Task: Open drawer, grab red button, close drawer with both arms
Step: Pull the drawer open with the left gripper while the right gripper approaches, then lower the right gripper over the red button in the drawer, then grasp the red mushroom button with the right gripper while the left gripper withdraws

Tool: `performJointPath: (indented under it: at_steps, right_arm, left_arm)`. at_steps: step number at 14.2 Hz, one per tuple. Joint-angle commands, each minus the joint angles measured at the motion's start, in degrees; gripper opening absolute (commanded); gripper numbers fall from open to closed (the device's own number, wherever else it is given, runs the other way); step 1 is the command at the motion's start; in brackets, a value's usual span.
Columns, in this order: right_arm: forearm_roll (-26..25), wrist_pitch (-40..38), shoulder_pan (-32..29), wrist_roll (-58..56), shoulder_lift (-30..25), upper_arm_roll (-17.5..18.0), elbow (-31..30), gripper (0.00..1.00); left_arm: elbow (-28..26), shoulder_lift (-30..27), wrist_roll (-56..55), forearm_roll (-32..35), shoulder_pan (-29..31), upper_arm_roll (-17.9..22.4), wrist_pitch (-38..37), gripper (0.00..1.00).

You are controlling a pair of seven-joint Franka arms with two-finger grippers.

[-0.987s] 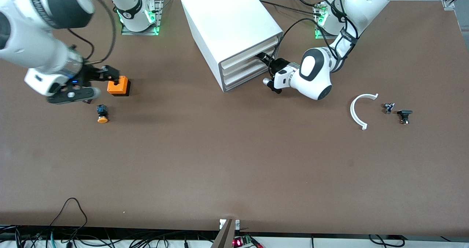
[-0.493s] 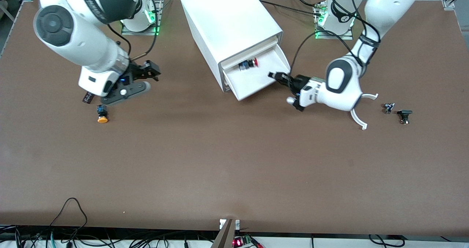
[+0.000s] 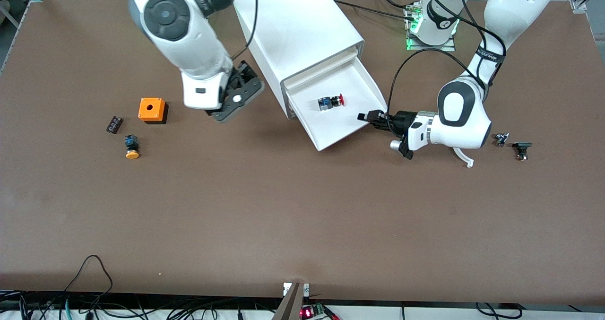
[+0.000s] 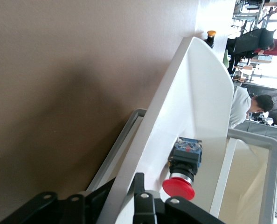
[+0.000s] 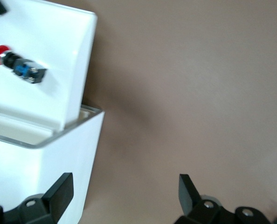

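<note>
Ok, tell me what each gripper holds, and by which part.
The left gripper is shut on the drawer, pinching its front wall. The right gripper is open, holding nothing.

White drawer (image 3: 347,126); button (image 3: 331,102) red cap, black-blue body; brown table (image 3: 302,206); orange box (image 3: 152,110).

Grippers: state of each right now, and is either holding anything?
Left gripper: shut on the front edge of the open drawer.
Right gripper: open, holding nothing, in the air beside the cabinet.
</note>
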Motion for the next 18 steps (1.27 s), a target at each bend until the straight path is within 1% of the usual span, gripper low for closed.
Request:
performJointPath:
  at_steps: [1,4,6,7,8,9,10,12,14,16,17,18]
  right_arm:
    - [0.6,0.2,5.8,-1.4,6.3,-0.7,7.7,1.0]
    - [0.5,3.2,9.3,-3.4,10.0,-0.7,10.5,1.0]
    - [0.6,5.6,10.9,-5.5,11.2,-0.7,10.6,1.0]
    - [0.6,6.5,11.7,-5.9,11.7,-0.7,10.6,1.0]
    - [0.6,7.7,12.7,-6.5,12.1,-0.7,10.6,1.0]
    - [0.6,9.0,13.6,-7.9,12.9,-0.7,10.6,1.0]
    - [0.4,9.8,15.1,-8.6,13.4,-0.7,10.6,1.0]
    - [0.3,11.4,16.0,-9.1,14.6,-0.7,10.6,1.0]
    - [0.1,13.3,17.4,-12.5,16.0,-0.8,10.6,1.0]
    - [0.1,14.7,17.4,-13.1,17.5,-0.8,10.6,1.0]
    - [0.1,16.1,17.5,-14.6,18.5,-0.8,10.7,1.0]
    - [0.1,17.2,17.5,-16.3,19.4,-0.8,10.8,1.0]
  left_arm:
    - [0.7,-2.1,-1.9,0.1,0.1,0.8,2.8,1.0]
    - [0.2,-4.6,-1.9,0.6,0.4,0.8,7.2,1.0]
    - [0.3,-6.5,-2.2,0.6,2.2,0.8,11.5,1.0]
    - [0.4,-7.8,-2.0,0.3,2.9,0.9,12.2,1.0]
    - [0.6,-7.9,-2.0,-1.2,3.9,0.8,14.1,1.0]
    - [0.4,-8.0,-2.0,-4.4,3.8,0.8,18.3,1.0]
    - [0.2,-8.3,-2.0,-6.9,3.8,0.5,20.4,1.0]
    - [-0.2,-7.8,-2.5,-7.2,3.9,0.6,20.9,1.0]
    - [-0.5,-8.3,-2.5,-7.4,4.4,0.6,21.0,1.0]
    - [-0.2,-9.4,-1.8,-6.7,4.5,0.8,21.4,1.0]
    - [0.2,-10.1,-1.9,-5.7,4.8,1.5,21.4,1.0]
    - [0.4,-10.5,-2.0,-2.2,5.0,3.2,21.3,1.0]
